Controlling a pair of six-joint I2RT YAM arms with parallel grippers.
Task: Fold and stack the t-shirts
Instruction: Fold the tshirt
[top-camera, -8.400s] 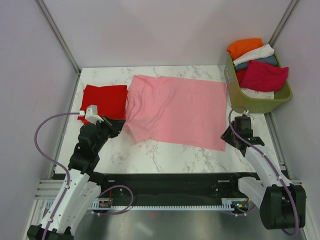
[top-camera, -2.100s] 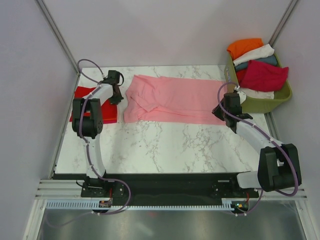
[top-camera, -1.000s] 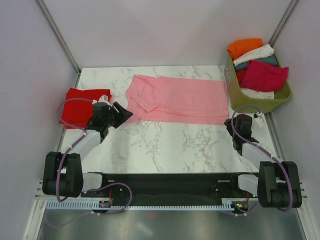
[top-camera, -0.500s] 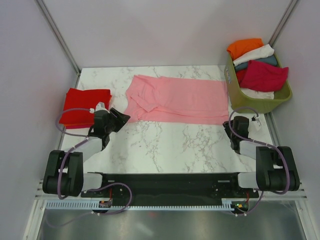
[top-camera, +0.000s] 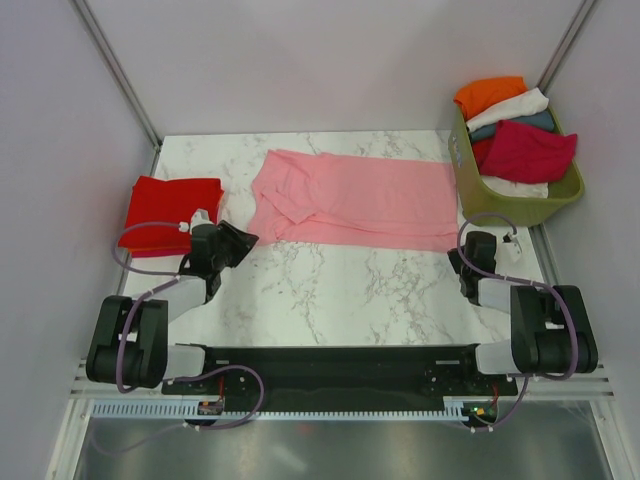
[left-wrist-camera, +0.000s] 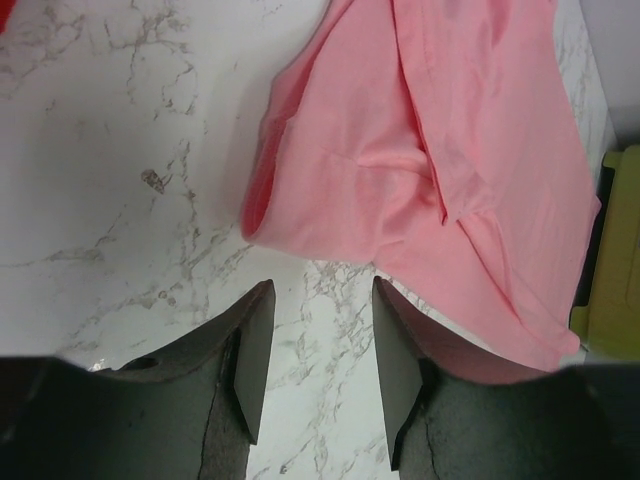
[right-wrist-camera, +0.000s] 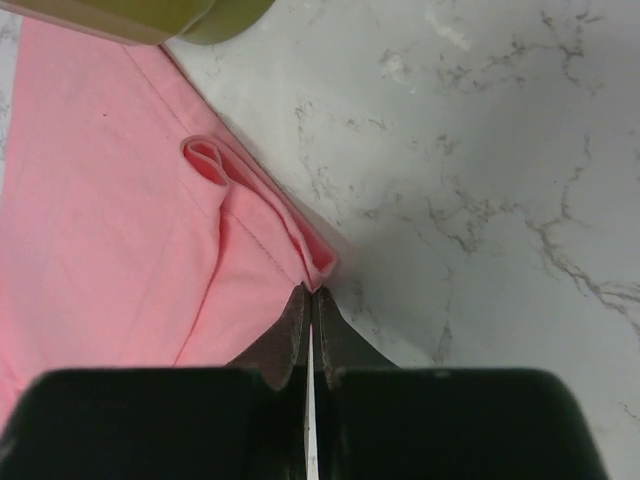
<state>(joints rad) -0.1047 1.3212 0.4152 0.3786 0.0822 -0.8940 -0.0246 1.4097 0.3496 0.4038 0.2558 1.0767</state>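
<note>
Marbled white tabletop filled the bay between plain pale walls, and both arms lay low over its near half.

On the left side, the left gripper hovered over bare marble with its dark fingers spread apart and nothing between them. Its tips stopped just short of the rumpled near-left end of the pink t-shirt and did not touch the cloth.

On the right side, the right gripper had its fingers pressed together, their tips right at the near-right corner of the pink t-shirt, where the doubled hem curled up in a small loop. Whether any cloth was caught between those tips could not be told.

The pink t-shirt lay folded into a long band across the middle of the table, smooth toward the right and creased at the left, where a sleeve lay turned over it. Left of it and apart from it, a red t-shirt sat folded at the table's left edge.

At the far right corner stood an olive-green basket, just beside the pink band's right end. Piled in it were a crimson t-shirt, a teal one, a white one and, farthest back, an orange one.
</note>
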